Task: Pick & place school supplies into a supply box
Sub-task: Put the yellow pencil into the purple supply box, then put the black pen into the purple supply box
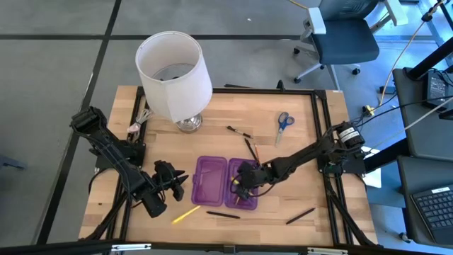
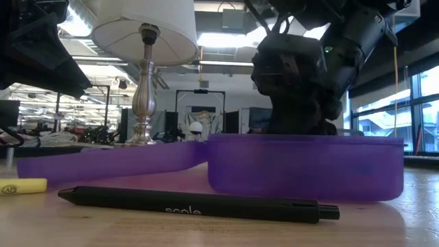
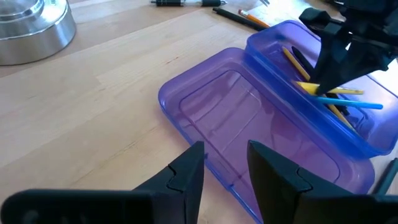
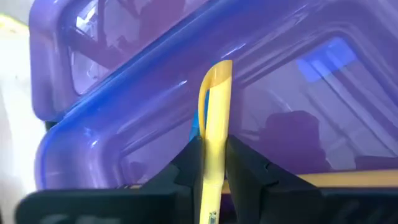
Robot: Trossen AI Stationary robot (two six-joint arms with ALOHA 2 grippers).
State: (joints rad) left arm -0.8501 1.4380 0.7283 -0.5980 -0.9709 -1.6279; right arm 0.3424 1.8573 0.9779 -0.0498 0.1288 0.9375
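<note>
One yellow pen (image 4: pixel 214 124) between right end effector (image 4: pixel 214 163) fingers

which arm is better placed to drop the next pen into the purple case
Right. The right gripper is shut on a yellow pen over the purple case's right half; the left gripper waits open beside it.

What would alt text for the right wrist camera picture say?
The right gripper is shut on a yellow pen, holding it over the open translucent purple supply box. Another yellow pencil lies inside the box.
</note>
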